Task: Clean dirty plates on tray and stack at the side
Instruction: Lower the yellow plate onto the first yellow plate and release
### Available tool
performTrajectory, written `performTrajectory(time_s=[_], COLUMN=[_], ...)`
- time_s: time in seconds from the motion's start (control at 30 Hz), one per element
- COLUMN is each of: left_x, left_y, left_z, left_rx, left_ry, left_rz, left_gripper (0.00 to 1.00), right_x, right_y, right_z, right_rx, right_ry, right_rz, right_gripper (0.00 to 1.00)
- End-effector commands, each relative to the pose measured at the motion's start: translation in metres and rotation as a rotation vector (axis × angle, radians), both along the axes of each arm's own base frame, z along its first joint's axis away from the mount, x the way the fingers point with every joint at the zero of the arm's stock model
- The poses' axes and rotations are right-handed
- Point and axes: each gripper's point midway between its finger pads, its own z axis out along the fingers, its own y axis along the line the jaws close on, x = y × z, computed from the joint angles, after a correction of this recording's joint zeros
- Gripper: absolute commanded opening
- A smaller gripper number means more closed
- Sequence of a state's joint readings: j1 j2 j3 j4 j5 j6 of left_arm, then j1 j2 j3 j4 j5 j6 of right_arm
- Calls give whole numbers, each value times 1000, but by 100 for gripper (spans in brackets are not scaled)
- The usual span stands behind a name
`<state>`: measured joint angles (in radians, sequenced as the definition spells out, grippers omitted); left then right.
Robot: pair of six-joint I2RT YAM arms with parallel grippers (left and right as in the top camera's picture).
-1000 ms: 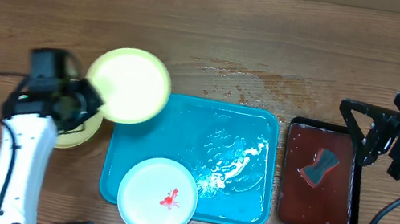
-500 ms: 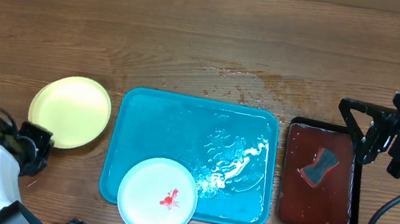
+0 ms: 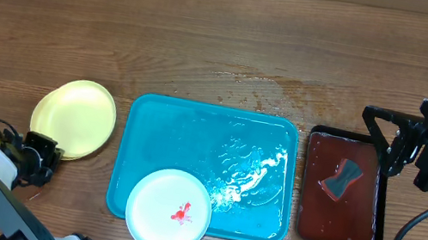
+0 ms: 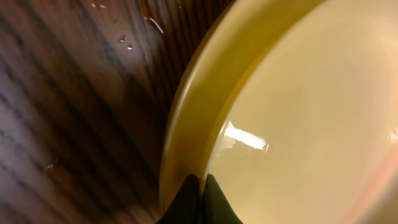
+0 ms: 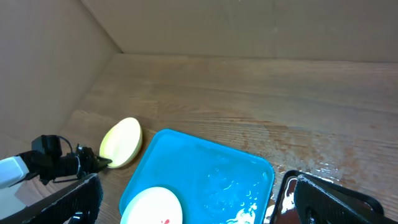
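Note:
Two pale yellow-green plates [image 3: 75, 117] lie stacked and slightly offset on the table, left of the turquoise tray [image 3: 221, 130]. My left gripper [image 3: 56, 155] is at their front edge, shut on the rim of the top plate [image 4: 298, 112]; its dark fingertips [image 4: 189, 196] pinch the rim. A white plate [image 3: 168, 210] with a red smear sits in the tray's front left corner and also shows in the right wrist view [image 5: 152, 206]. My right gripper [image 3: 386, 142] hovers wide open at the right, holding nothing.
A black tray [image 3: 305, 188] of reddish-brown liquid with a grey sponge [image 3: 343, 178] in it stands right of the turquoise tray. Water pools on the turquoise tray's right half [image 3: 253, 174]. A wet patch [image 3: 259, 84] marks the wood behind it.
The left arm swung from beside the tray's back left corner to the front left, bringing the raised yellow-green plate down onto the other one. The right arm stayed still.

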<state>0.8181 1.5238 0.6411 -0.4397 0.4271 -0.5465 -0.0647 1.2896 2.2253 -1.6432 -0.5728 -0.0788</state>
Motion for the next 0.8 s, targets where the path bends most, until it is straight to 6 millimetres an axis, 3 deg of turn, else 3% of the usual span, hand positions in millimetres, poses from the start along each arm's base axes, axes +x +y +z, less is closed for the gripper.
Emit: performTrajectory(time_s=[0.0, 0.43, 0.6, 0.77], left_x=[2, 17, 12, -2], left_y=[0, 19, 33, 37], left_z=[-2, 23, 36, 35], left_rx=[-13, 28, 73, 81], left_ry=[-5, -25, 48, 138], left_rz=[9, 5, 15, 57], left_gripper=[4, 4, 4, 4], right_x=[-2, 8, 8, 9], right_y=[2, 1, 1, 1], right_z=[4, -6, -5, -5], right_rx=[0, 4, 3, 3], right_ry=[-18, 35, 34, 31], right_rz=[11, 11, 11, 11], right_gripper=[100, 100, 100, 100])
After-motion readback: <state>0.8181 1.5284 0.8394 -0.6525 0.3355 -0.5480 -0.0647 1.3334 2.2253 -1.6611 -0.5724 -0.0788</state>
